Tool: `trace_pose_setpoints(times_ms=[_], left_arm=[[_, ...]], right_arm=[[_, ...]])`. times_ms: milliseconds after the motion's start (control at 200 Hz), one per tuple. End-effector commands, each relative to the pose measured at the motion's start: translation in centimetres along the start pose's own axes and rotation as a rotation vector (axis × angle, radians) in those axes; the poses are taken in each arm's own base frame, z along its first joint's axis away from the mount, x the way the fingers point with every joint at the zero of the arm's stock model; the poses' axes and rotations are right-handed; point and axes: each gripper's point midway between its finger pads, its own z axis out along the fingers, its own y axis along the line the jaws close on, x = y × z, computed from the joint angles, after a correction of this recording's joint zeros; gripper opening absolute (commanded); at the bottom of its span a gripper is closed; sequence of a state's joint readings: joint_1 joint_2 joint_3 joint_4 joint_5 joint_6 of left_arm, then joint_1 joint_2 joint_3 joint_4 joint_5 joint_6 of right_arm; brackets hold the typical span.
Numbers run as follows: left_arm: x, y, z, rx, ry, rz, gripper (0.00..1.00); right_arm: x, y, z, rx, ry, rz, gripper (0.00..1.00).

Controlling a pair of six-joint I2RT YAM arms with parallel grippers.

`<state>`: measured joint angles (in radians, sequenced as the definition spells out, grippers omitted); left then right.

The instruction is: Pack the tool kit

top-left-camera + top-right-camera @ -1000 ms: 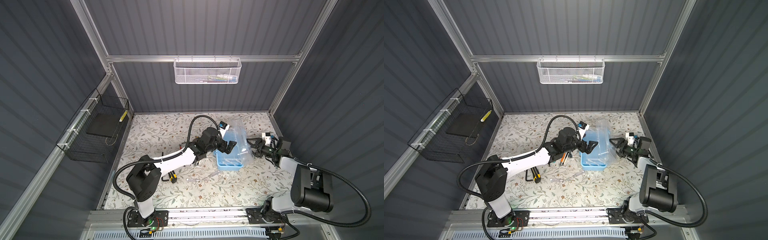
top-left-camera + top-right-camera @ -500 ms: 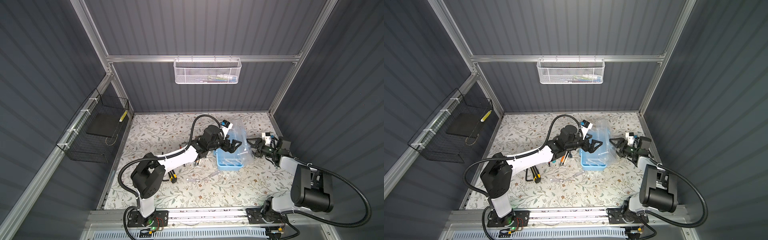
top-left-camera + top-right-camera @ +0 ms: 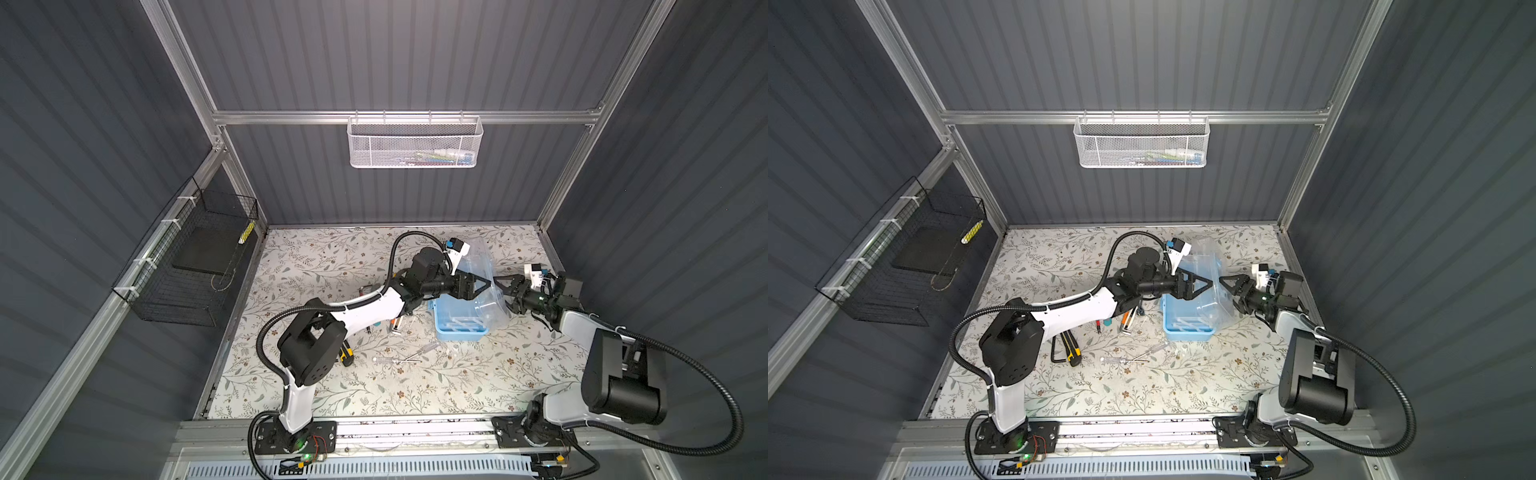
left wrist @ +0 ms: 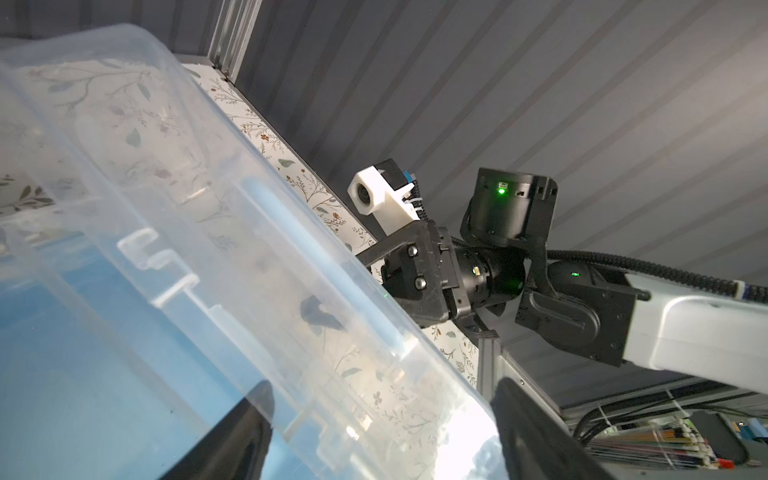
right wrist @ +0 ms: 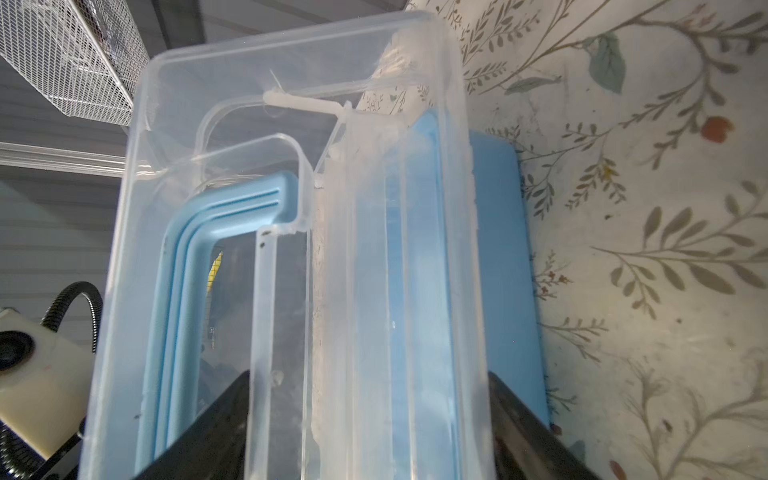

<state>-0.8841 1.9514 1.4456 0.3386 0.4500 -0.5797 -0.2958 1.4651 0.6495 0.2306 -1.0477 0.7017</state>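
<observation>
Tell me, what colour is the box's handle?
The handle is light blue; it shows best in the right wrist view.

left gripper (image 3: 486, 283) opposite right gripper (image 3: 501, 283)

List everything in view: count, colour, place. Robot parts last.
table: one, floral print, floor of the cell.
box: one, light blue, on the table right of centre, open.
lid: one, clear with a blue handle, raised over the box.
utility knife: one, yellow and black, on the table left of the box.
loose small tools: several, orange, red and teal, beside the left arm; too small to name.
clear-handled screwdrivers: apparently two, in front of the box.
white mesh basket: one, on the back rail, items inside.
black wire basket: one, on the left wall, holding a yellow item.
left gripper: one, black, astride the lid; grip unclear.
right gripper: one, black, opposite side of the lid; grip unclear.
</observation>
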Motion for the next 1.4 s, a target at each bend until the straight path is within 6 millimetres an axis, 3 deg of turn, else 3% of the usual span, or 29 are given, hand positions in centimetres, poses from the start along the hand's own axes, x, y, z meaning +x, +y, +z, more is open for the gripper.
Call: trace_pose_setpoints(times_ms=[0, 245, 525, 720, 900, 1041, 1186, 1391], left_arm=[[-2.0, -2.5, 0.2, 0.092, -0.039, 0.014, 0.74], [-3.0, -3.0, -0.2, 0.102, -0.083, 0.029, 0.53], [-3.9, -3.2, 0.1, 0.115, -0.111, 0.017, 0.46], [-4.5, -3.3, 0.7, 0.116, -0.114, 0.011, 0.42], [-4.7, -2.8, 1.3, 0.101, -0.105, 0.006, 0.41], [-4.5, -2.1, 1.9, 0.074, -0.089, 0.009, 0.43], [-4.6, -1.7, 2.2, 0.059, -0.083, 0.016, 0.45], [-5.0, -1.4, 1.7, 0.02, -0.084, 0.046, 0.54]], right_arm=[[-0.5, 0.2, -0.1, 0.009, -0.005, -0.023, 0.75], [-0.8, 0.1, -0.2, 0.055, 0.005, -0.037, 0.81], [-1.4, 0.5, -0.3, 0.069, -0.004, -0.043, 0.9], [-1.0, -0.5, -0.4, 0.117, 0.0, -0.041, 0.99], [-1.6, -1.3, -1.2, 0.223, -0.022, -0.07, 0.99], [-3.6, -2.6, -3.6, 0.402, -0.088, -0.102, 0.99], [-5.6, -2.5, -5.8, 0.46, -0.145, -0.107, 0.99], [-6.6, -3.0, -7.8, 0.578, -0.167, -0.125, 0.99]])
